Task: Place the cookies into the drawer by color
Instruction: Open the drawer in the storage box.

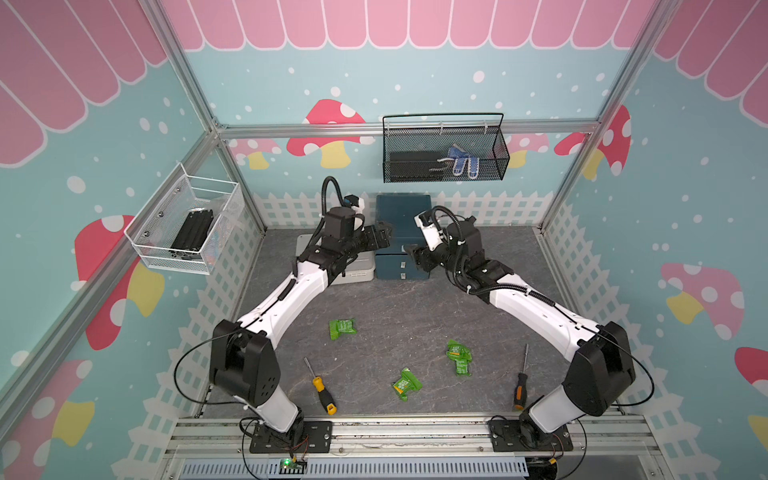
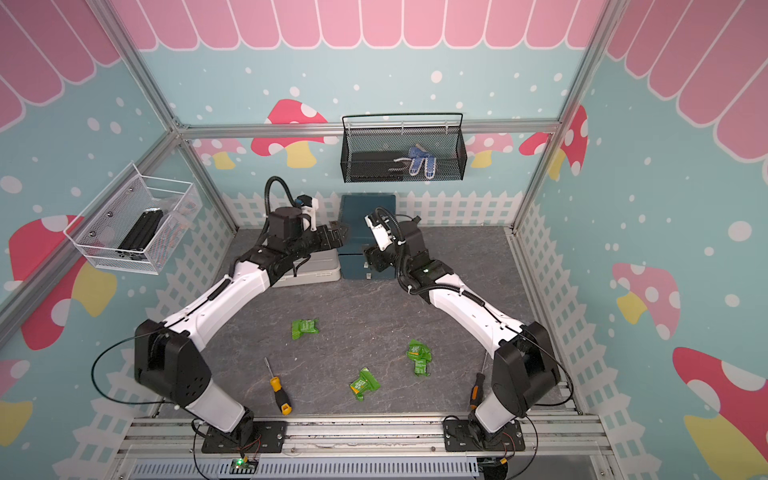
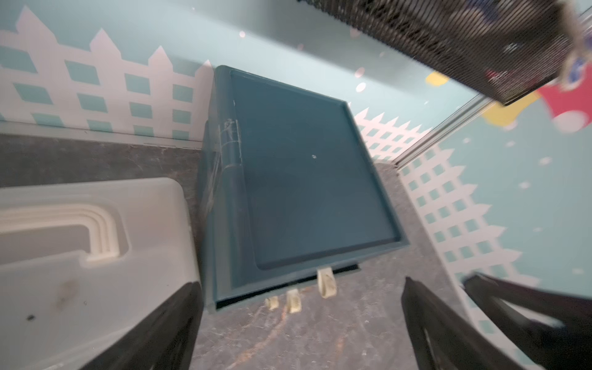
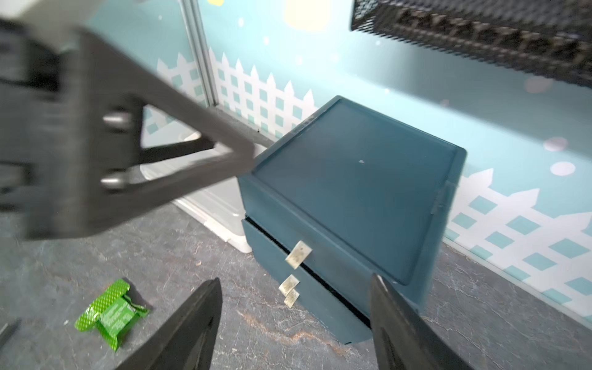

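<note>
The drawer (image 1: 402, 214) (image 2: 367, 208) is a teal cabinet at the back wall, and its three white-tabbed fronts look pushed in. Green cookies lie on the grey floor nearer the front: one (image 1: 342, 327) (image 2: 304, 328) on the left, a small cluster (image 1: 459, 357) (image 2: 419, 357) on the right and one (image 1: 406, 384) (image 2: 364, 384) in the middle. My left gripper (image 1: 384, 236) (image 3: 300, 285) hovers open at the cabinet's left front corner, holding nothing. My right gripper (image 1: 415, 257) (image 4: 295, 278) is open and empty before the drawer fronts (image 4: 298, 282). The right wrist view also shows a green cookie (image 4: 110, 314).
A pale grey lidded case (image 1: 357, 272) (image 3: 80, 256) stands against the cabinet's left side, under my left arm. Two screwdrivers (image 1: 322, 390) (image 1: 519, 388) lie near the front rail. A black mesh basket (image 1: 444, 149) hangs on the back wall and a white wire basket (image 1: 187, 224) on the left wall.
</note>
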{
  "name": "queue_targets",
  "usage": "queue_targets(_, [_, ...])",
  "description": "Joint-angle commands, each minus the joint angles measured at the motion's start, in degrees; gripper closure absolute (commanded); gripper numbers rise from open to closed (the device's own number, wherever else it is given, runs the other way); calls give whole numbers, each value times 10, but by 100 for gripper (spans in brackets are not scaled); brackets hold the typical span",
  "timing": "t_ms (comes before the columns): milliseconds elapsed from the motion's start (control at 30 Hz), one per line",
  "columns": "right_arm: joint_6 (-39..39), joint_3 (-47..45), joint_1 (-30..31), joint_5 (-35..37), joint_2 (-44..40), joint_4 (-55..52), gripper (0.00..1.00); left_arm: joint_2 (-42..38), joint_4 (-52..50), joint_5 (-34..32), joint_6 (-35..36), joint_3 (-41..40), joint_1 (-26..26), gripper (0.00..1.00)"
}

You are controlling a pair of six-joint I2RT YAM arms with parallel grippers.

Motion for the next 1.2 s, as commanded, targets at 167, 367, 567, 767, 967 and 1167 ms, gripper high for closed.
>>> queue_targets(167, [141,97,-89,-55,84,-41,25,-53,408,-32,-300,-262,-30,1])
queue_targets(367, [150,186,-100,-82,170,-73,31,18,562,-150,-366,-348,-100,6])
queue_targets(567, [143,247,-102,-110,237,-103,39,109,640,-210,-379,-359,-144,8])
queue_targets(767, [119,252,-103,-82,255,-121,43,229,797,-240,-395,-359,-149,17])
queue_targets(967, [104,234,-103,-67,259,-117,44,272,776,-265,-396,-328,-153,18])
queue_targets(1167, [105,243,-103,-86,272,-118,42,332,797,-258,-406,-286,-153,25])
